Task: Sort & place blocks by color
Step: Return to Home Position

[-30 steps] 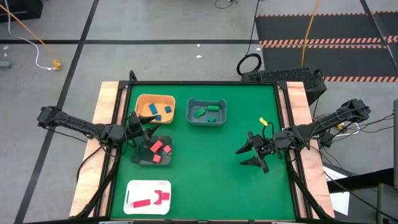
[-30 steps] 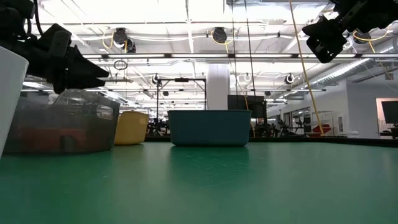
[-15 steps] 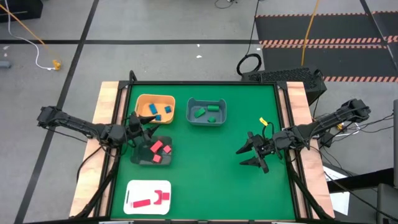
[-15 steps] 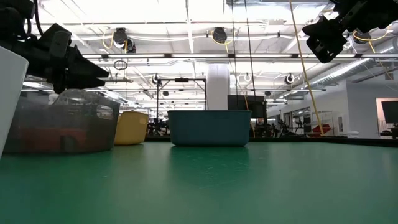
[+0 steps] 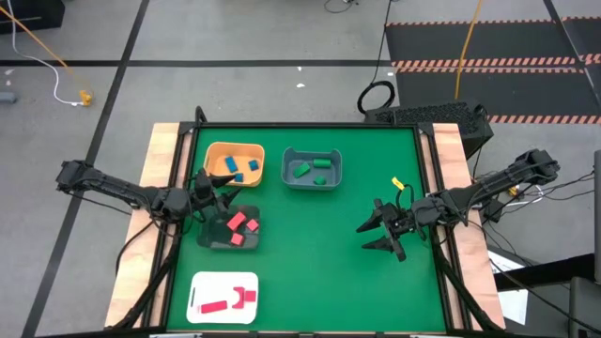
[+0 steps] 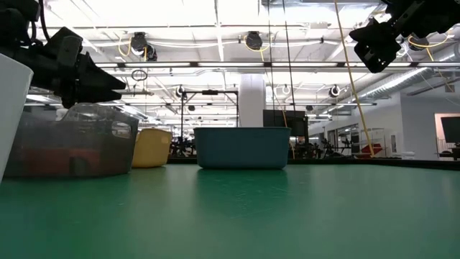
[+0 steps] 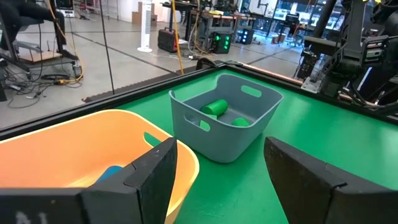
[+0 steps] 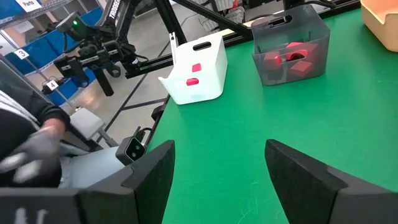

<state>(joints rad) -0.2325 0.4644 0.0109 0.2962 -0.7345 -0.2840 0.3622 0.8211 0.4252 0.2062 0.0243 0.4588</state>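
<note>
My left arm reaches in from the left side of the green table (image 5: 310, 272), elbow bent outboard beyond the edge. The left gripper (image 5: 219, 195) hangs just inside that left edge, lifted off the table's surface and aimed toward its far side. Its fingers (image 7: 155, 177) are spread wide. My right arm comes in from the table's right side, stretched long. The right gripper (image 5: 368, 237) points toward the table's middle, also raised above it, with its fingers (image 8: 298, 177) spread apart.
</note>
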